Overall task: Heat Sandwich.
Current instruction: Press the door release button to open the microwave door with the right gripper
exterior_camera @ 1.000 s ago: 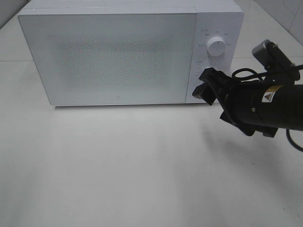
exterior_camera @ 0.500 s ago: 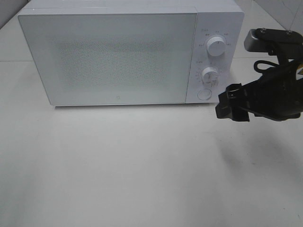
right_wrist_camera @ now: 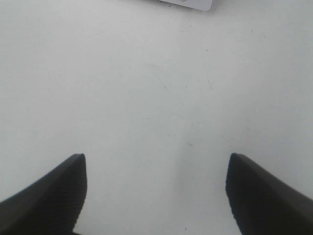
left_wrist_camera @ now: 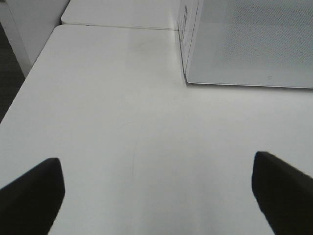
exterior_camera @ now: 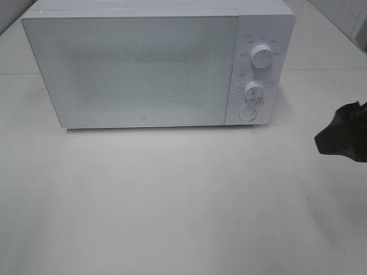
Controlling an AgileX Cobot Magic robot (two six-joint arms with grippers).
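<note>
White-bread sandwich: not visible in any of the three views, so its place cannot be told.

Right claw (right_wrist_camera: 156,166): jaws spread wide, nothing between them. Both dark fingers (right_wrist_camera: 51,196) hang over bare worktop (right_wrist_camera: 156,88). A sliver of the microwave's (right_wrist_camera: 188,4) lower edge shows ahead of the claw, well apart from the fingertips. In the high view only a dark part of this claw (exterior_camera: 343,136) shows at the right edge. It touches nothing.

Left claw (left_wrist_camera: 156,169): jaws spread wide, empty. Fingers (left_wrist_camera: 32,196) over bare worktop. The microwave's front corner lies ahead of it and off to one side, well apart. This claw is out of the high view.

Microwave (exterior_camera: 137,69): white, standing on the white worktop (exterior_camera: 172,200), to the left of the right claw and apart from it. Door shut; the frosted speckled panel shows nothing behind it. On the control strip nearest the right claw: upper knob (exterior_camera: 262,57), lower knob (exterior_camera: 254,90), round button (exterior_camera: 247,113) below them.
</note>
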